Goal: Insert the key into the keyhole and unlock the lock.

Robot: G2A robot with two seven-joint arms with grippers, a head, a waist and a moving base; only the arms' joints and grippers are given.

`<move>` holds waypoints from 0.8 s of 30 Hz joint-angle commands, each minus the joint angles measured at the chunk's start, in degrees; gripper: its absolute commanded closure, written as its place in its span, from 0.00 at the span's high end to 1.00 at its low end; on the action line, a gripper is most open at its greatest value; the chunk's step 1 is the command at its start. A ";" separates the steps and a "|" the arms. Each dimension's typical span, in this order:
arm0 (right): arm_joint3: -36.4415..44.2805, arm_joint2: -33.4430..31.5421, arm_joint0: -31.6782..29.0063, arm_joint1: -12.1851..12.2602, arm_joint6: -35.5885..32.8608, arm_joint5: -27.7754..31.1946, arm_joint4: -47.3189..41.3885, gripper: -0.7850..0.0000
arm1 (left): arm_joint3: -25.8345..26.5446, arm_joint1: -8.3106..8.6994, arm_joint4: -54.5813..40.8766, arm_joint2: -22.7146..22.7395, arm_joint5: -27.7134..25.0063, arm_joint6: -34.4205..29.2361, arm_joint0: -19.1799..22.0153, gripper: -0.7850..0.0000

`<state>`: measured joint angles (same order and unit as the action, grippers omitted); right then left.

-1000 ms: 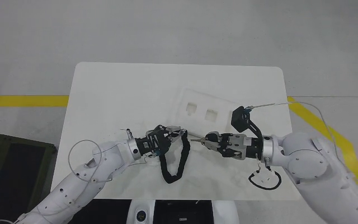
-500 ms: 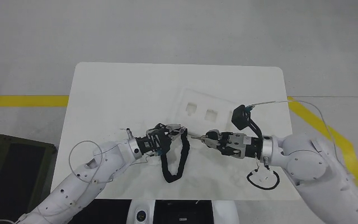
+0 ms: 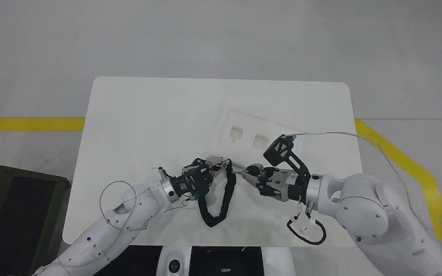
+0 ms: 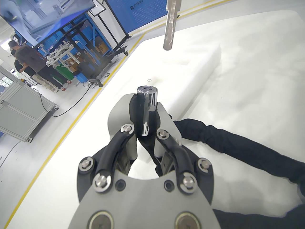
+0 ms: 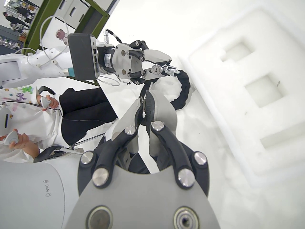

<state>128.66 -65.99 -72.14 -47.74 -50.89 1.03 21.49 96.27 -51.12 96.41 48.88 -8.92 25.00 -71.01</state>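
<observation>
The lock (image 4: pixel 148 103), a short polished chrome cylinder whose flat end face bears the slotted keyhole (image 4: pixel 149 88), is held above the table, between its centre and the robot-side edge. It is pinched across its body by the fingers of the left gripper (image 3: pixel 207 176), with the keyhole end standing proud of the fingertips. The key (image 4: pixel 169 24), a flat, dull silver blade below a knurled head, is clamped by that head between the closed fingers of the right gripper (image 3: pixel 253 172). Its tip is aimed roughly toward the lock but is seen apart from the keyhole and offset to one side.

The step in hand is judged to be alignment before insertion; the blade is not yet entered. For the next move the blade would need to be brought in line with the cylinder's axis and its flat matched to the slot, then pushed in straight and turned.

From the cylinder a black, soft-sleeved cable (image 3: pixel 217 203) trails in a loop onto the table toward the robot-side edge. A white foam tray (image 3: pixel 238 114) with rectangular recesses lies right of centre on the matte white table (image 3: pixel 138 117).
</observation>
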 commanded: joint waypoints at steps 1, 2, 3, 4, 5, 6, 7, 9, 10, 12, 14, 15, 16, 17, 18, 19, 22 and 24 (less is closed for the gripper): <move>0.55 1.20 0.41 -0.23 0.12 -1.24 1.47 0.00 | -0.30 -0.30 -0.03 -0.05 0.16 0.03 0.07 0.00; 0.66 1.71 0.68 -0.35 0.15 -1.75 1.93 0.00 | -0.36 -0.38 -0.05 -0.05 0.18 0.08 0.07 0.00; 0.69 2.18 0.98 -0.48 0.18 -2.23 2.24 0.00 | -0.36 -0.38 -0.05 -0.05 0.18 0.08 0.07 0.00; 0.69 2.65 1.30 -0.61 0.18 -2.64 2.49 0.00 | -0.36 -0.38 -0.05 -0.05 0.18 0.08 0.07 0.00; 0.64 3.11 1.62 -0.74 0.11 -3.16 2.71 0.00 | -0.36 -0.38 -0.05 -0.05 0.18 0.08 0.07 0.00; 0.57 3.56 2.00 -0.88 0.00 -3.73 2.86 0.00 | -0.36 -0.38 -0.05 -0.05 0.18 0.08 0.07 0.00; 0.46 4.01 2.43 -1.02 -0.21 -4.23 3.00 0.00 | -0.36 -0.38 -0.05 -0.05 0.18 0.08 0.07 0.00; 0.15 4.85 3.42 -1.32 -0.54 -5.19 3.03 0.00 | -0.36 -0.38 -0.05 -0.05 0.18 0.08 0.07 0.00; -0.02 5.26 3.94 -1.47 -0.77 -5.65 3.06 0.00 | -0.36 -0.38 -0.05 -0.05 0.18 0.08 0.07 0.00; -0.28 6.04 5.05 -1.76 -1.40 -6.54 3.26 0.00 | -0.36 -0.38 -0.05 -0.05 0.18 0.08 0.07 0.00; -0.53 6.76 6.08 -2.05 -1.98 -7.41 3.34 0.00 | -0.36 -0.38 -0.05 -0.05 0.18 0.08 0.07 0.00; -0.65 7.10 6.58 -2.19 -2.17 -7.73 3.35 0.00 | -0.36 -0.38 -0.05 -0.05 0.18 0.08 0.07 0.00; -0.80 7.43 7.05 -2.33 -2.39 -8.02 3.39 0.00 | -0.36 -0.38 -0.05 -0.05 0.18 0.08 0.07 0.00; -0.93 7.74 7.49 -2.47 -2.53 -8.32 3.43 0.00 | -0.36 -0.38 -0.05 -0.05 0.18 0.08 0.07 0.00; -1.04 8.06 7.91 -2.61 -2.66 -8.65 3.50 0.00 | -0.36 -0.38 -0.05 -0.05 0.18 0.08 0.07 0.00; -1.13 8.38 8.32 -2.75 -2.75 -8.94 3.65 0.00 | -0.36 -0.38 -0.05 -0.05 0.18 0.08 0.07 0.00; -1.61 9.37 9.36 -3.17 -2.75 -9.63 3.93 0.00 | -0.36 -0.38 -0.05 -0.05 0.18 0.08 0.07 0.00; -1.98 10.02 9.95 -3.44 -2.68 -10.01 4.33 0.00 | -0.36 -0.38 -0.05 -0.05 0.18 0.08 0.07 0.00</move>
<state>126.90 -56.34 -62.53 -51.03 -53.62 -8.77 25.61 95.91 -51.50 96.36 48.82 -8.75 25.08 -70.94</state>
